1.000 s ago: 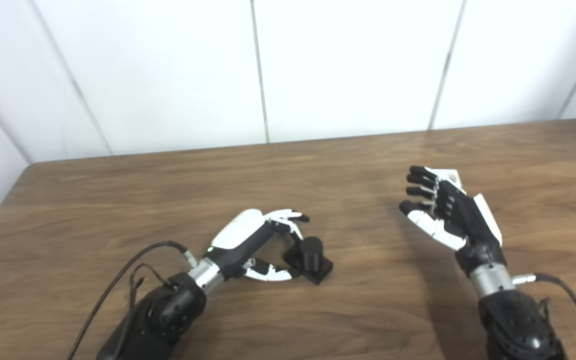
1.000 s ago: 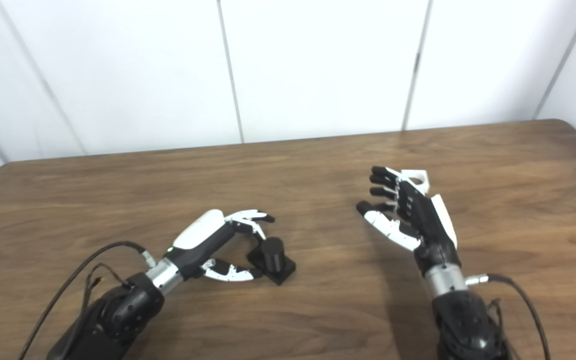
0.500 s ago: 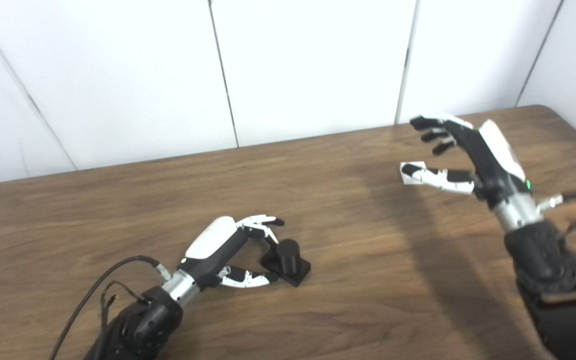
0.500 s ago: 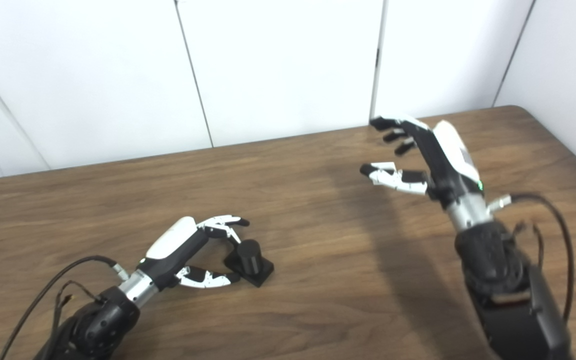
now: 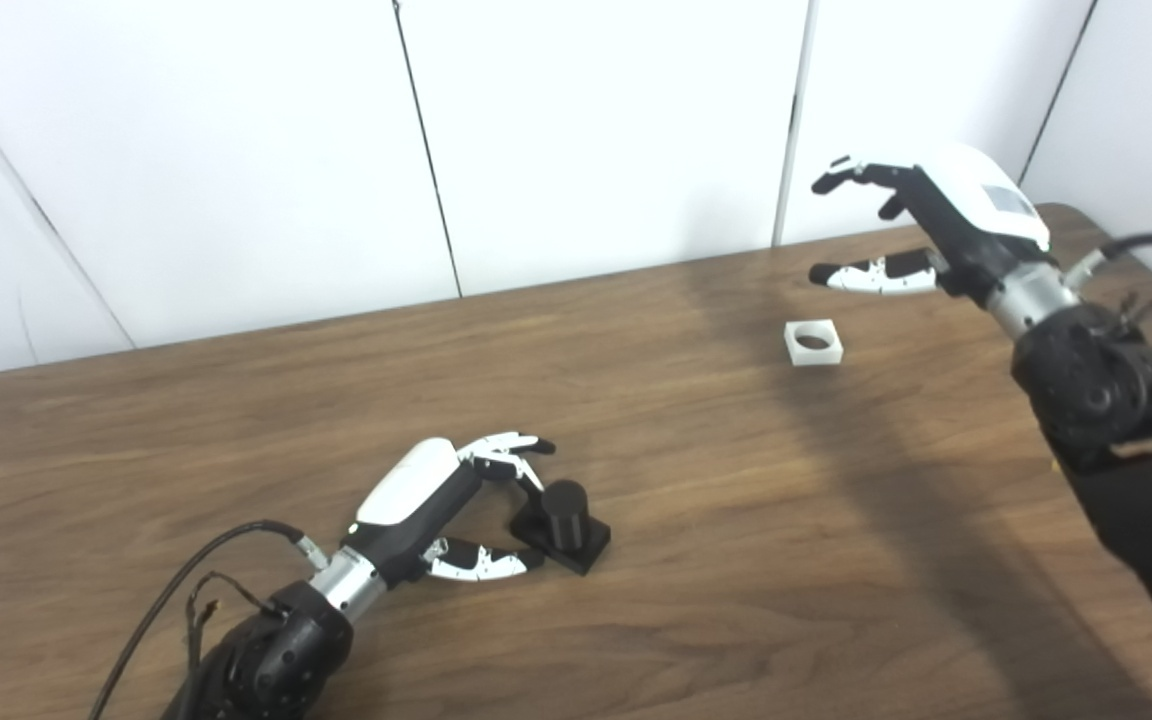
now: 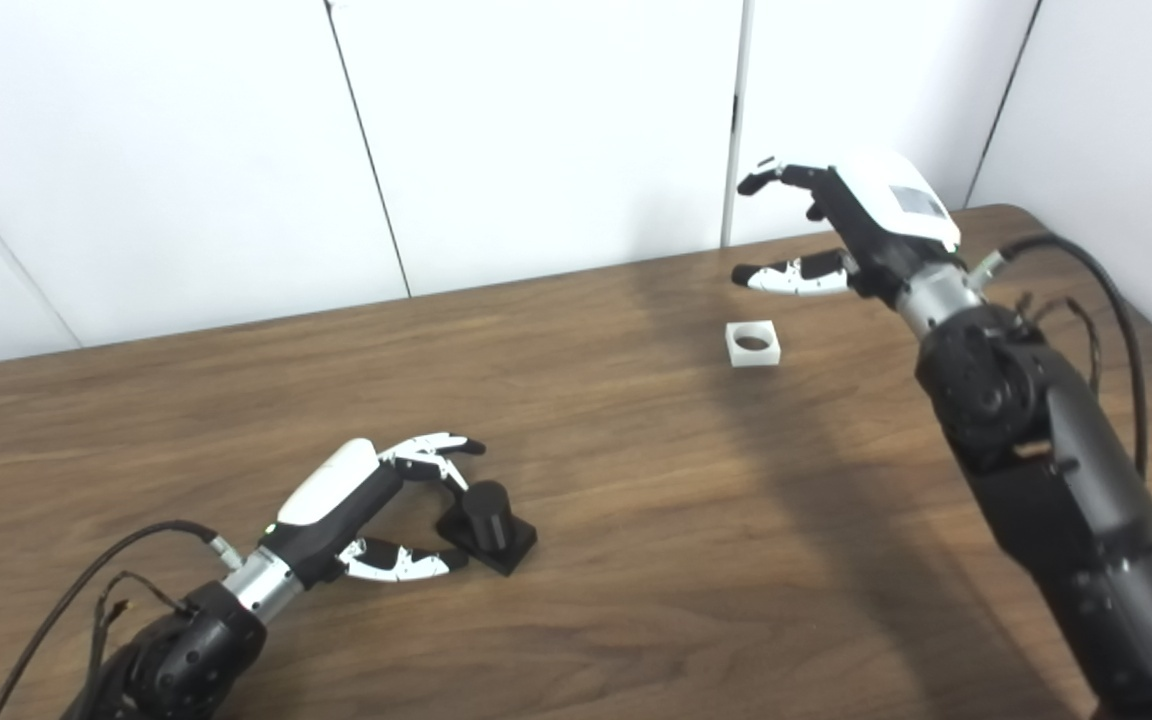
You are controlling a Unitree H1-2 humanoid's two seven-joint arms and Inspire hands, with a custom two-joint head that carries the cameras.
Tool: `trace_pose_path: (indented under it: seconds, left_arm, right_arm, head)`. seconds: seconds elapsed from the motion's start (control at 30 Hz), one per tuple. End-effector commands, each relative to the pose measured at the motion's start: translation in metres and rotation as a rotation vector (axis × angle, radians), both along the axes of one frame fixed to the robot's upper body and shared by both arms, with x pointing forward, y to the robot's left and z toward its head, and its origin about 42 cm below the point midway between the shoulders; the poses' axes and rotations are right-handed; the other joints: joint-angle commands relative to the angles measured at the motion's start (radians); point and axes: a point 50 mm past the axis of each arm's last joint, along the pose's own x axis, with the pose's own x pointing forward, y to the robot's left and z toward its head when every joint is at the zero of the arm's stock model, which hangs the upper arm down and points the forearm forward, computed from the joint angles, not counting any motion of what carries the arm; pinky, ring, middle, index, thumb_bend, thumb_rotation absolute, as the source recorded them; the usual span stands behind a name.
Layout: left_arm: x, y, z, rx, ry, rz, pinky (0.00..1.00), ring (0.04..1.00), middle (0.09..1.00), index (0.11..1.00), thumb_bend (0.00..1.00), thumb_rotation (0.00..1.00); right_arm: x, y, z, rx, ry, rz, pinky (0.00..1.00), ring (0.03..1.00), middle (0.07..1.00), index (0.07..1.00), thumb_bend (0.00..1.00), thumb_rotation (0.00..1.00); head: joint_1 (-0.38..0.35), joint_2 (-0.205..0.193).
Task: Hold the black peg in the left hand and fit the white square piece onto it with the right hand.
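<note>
Both spread: right robot hand (image 5: 921,225) above white square piece (image 5: 813,343); left robot hand (image 5: 456,510) flanks black peg (image 5: 563,523).

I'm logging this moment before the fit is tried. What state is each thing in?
black peg: upright on its square base on the table, nothing fitted on it.
white square piece: flat on the table, hole up, unheld.
left hand: fingers curved around the peg's base, grip unclear.
right hand: open, raised above and beyond the white piece.
</note>
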Motion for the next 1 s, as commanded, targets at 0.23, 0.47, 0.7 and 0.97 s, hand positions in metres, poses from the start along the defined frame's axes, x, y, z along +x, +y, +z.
trace_pose_path:
  seconds: [0.23,0.47,0.7,0.97]
  left_arm:
    - [-0.018,0.011,-0.034,0.119,0.130,-0.028,0.75,0.880,0.851,0.495,0.52,0.08]
    - [-0.018,0.011,-0.035,0.118,0.136,-0.026,0.75,0.887,0.855,0.495,0.52,0.08]
    - [-0.019,0.011,-0.036,0.123,0.139,-0.026,0.75,0.890,0.859,0.495,0.52,0.08]
    - [-0.021,0.010,-0.037,0.119,0.146,-0.031,0.74,0.888,0.857,0.495,0.52,0.08]
  right_arm:
    - [0.032,-0.008,0.025,-0.174,0.118,0.002,0.69,0.868,0.893,0.758,0.71,0.34]
    - [0.047,-0.014,0.015,-0.201,0.163,-0.012,0.72,0.897,0.886,0.759,0.74,0.32]
    - [0.056,-0.020,0.005,-0.222,0.207,-0.038,0.78,0.931,0.906,0.768,0.74,0.34]
    - [0.059,-0.024,-0.008,-0.261,0.285,-0.070,0.90,0.957,0.931,0.802,0.77,0.41]
  head:
    - [-0.006,-0.014]
    - [-0.005,-0.020]
    - [-0.006,-0.019]
    - [0.005,-0.014]
